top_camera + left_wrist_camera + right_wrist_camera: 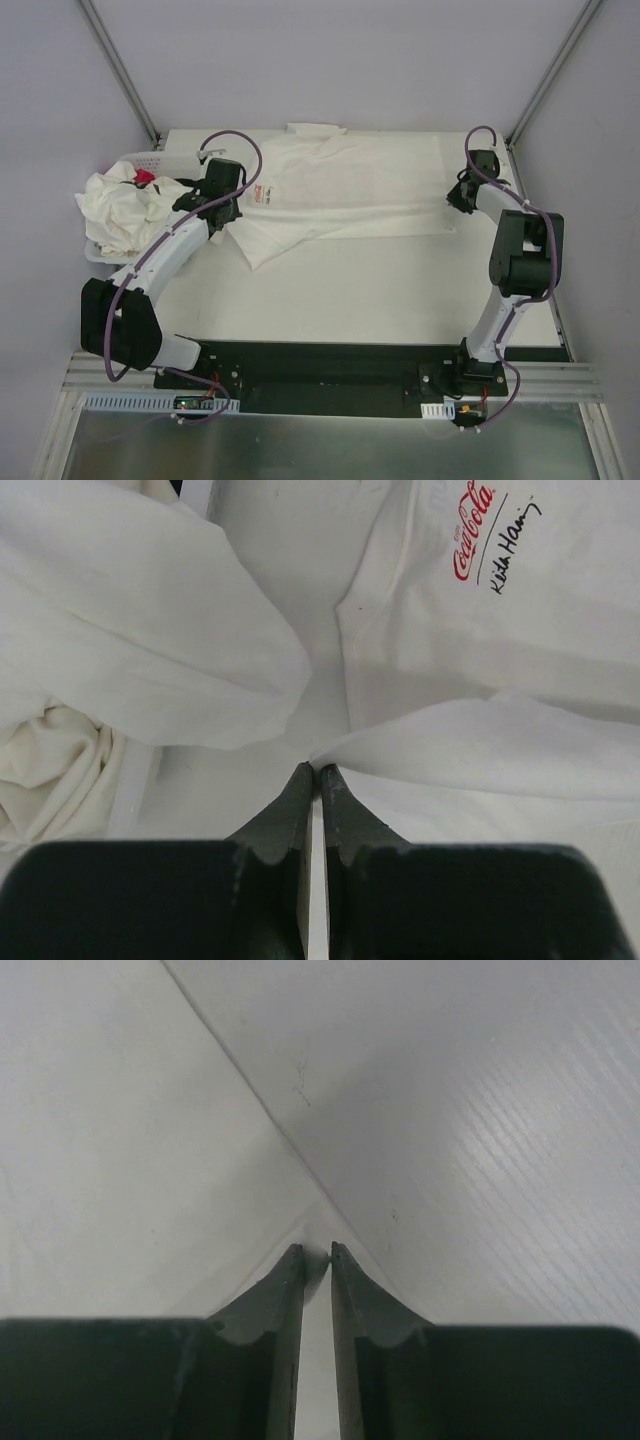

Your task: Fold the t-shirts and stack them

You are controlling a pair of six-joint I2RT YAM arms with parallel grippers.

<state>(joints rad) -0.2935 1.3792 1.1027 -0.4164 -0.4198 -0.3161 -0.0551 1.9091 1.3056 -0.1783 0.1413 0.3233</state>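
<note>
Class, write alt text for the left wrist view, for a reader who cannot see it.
The left gripper, shut, pinches an edge of an off-white t-shirt printed with a red logo. More off-white fabric lies bunched to the left.

Soft, even light filled the top view, with only faint shadows beneath the arms, and the pale shirt almost washed into the white table. In the left wrist view the print at 1 o'clock was sharp, the fingers at 6 o'clock nearly black. The right wrist view carried a sheen at 3 o'clock.
</note>
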